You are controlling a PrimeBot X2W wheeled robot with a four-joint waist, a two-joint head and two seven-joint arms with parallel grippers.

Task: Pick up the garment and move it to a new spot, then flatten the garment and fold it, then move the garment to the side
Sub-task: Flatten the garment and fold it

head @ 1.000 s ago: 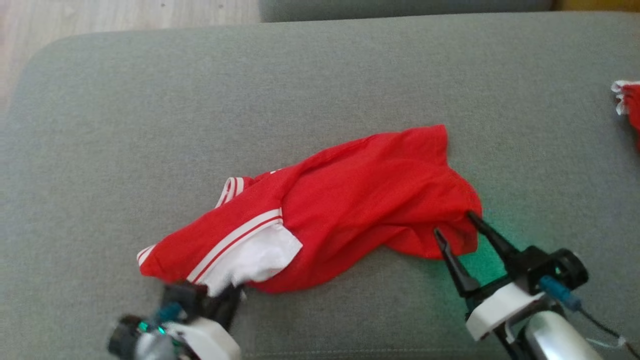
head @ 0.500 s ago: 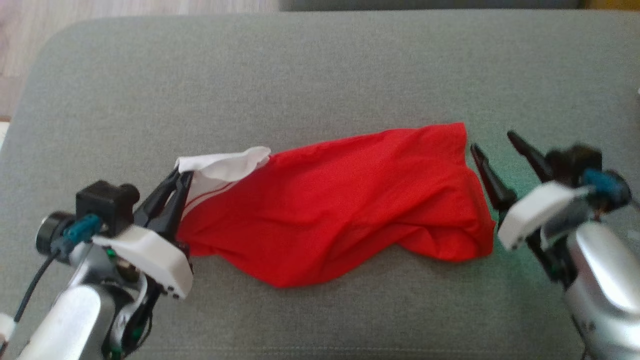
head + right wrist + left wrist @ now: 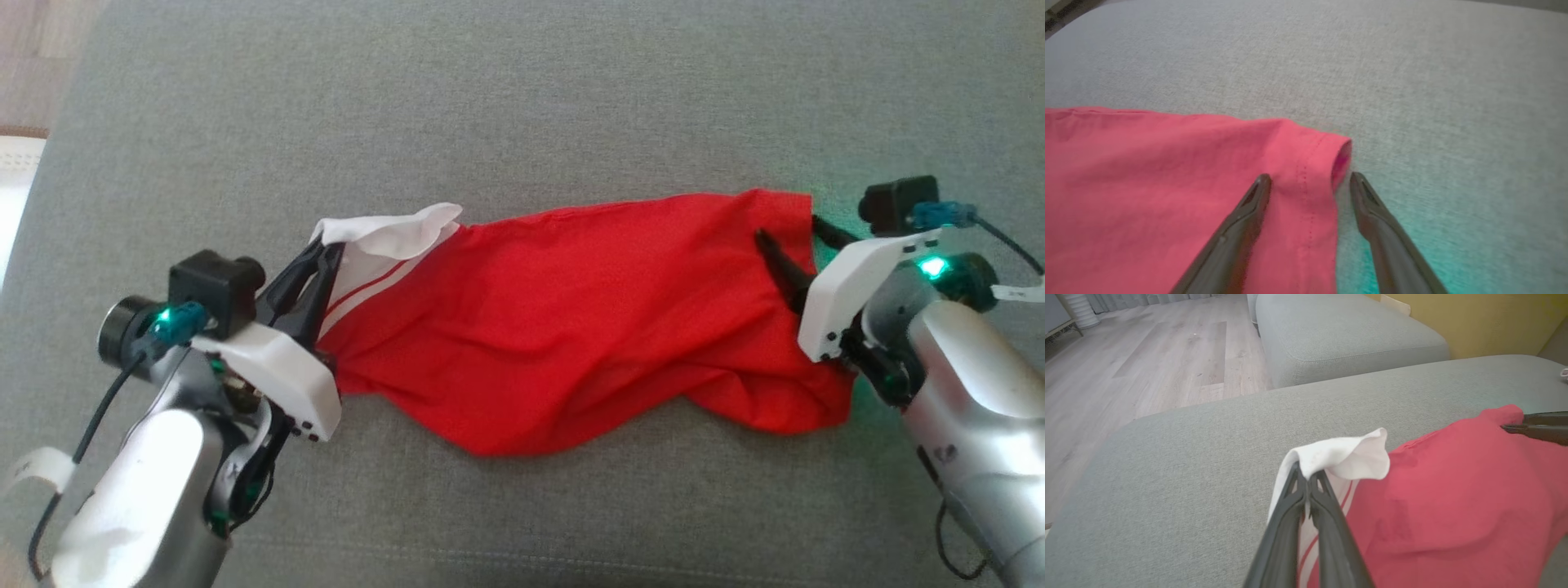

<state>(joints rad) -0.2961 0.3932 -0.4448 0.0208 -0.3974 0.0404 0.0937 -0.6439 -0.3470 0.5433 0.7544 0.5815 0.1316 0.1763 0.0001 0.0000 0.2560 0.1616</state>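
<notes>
Red garment [image 3: 571, 327] is laid as a crumpled band across the middle of the head view, on the grey sofa cushion [image 3: 522, 98]. Its white trimmed end [image 3: 392, 233] is pinched by the left gripper [image 3: 320, 260], fingers pressed together on the fabric. That end appears lifted slightly off the cushion.

At the right end the right gripper [image 3: 788, 230] is spread wide. In the right wrist view one finger is seen over red cloth and the other over bare cushion, with the stitched hem [image 3: 1306, 163] between them. Nothing is gripped there yet.

Progress, as judged: the garment seems placed at a working spot and flattening is only being set up. The right-end pinch, stretch-out, fold and move to the side are all left.

Room: bare cushion is seen above, below and on both sides of the garment, plenty for spreading. The cushion edge is seen at the upper left of the head view, with wooden floor [image 3: 1147, 355] beyond it in the left wrist view. The left arm is nearest that edge, so pull-out toward frame left is best kept limited. The lower part of the garment is bunched, so uneven stretch is possible once tension is applied.
</notes>
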